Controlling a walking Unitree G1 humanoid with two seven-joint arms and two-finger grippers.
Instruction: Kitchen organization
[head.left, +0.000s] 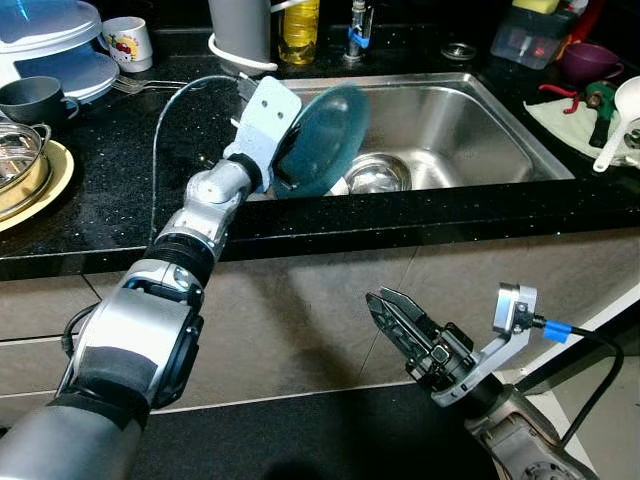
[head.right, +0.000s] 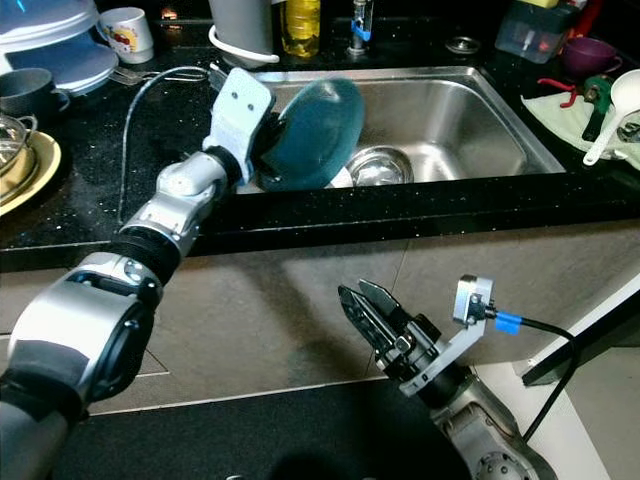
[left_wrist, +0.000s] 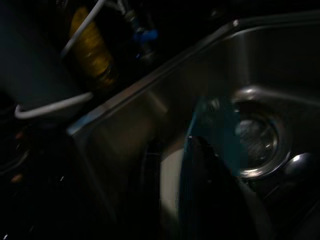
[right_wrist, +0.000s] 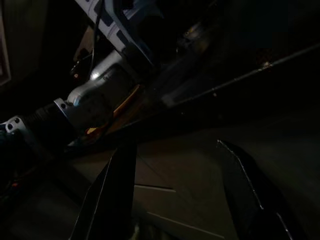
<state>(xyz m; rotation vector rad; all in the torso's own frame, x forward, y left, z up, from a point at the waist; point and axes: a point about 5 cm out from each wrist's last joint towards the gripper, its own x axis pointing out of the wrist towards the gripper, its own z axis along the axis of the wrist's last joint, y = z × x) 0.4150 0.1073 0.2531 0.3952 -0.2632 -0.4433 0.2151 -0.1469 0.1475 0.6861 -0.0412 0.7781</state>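
A teal plate (head.left: 325, 138) is held tilted on edge over the left side of the steel sink (head.left: 480, 135). My left gripper (head.left: 288, 180) is shut on its lower rim, with the fingers mostly hidden behind the white wrist bracket. In the left wrist view a dark finger (left_wrist: 212, 172) lies against the teal plate (left_wrist: 215, 132), left of the drain. Under the plate, a steel bowl (head.left: 376, 175) and a white dish (head.left: 340, 186) lie in the sink. My right gripper (head.left: 388, 308) hangs low before the cabinet front, open and holding nothing; its fingers (right_wrist: 112, 192) stand apart.
On the black counter to the left are a dark grey cup (head.left: 35, 100), a white mug (head.left: 128, 42), stacked blue-lidded dishes (head.left: 50, 40) and a steel pot on a yellow plate (head.left: 20, 170). An oil bottle (head.left: 300, 28) stands behind the sink. A purple bowl (head.left: 590, 60) and white ladle (head.left: 618, 125) lie to the right.
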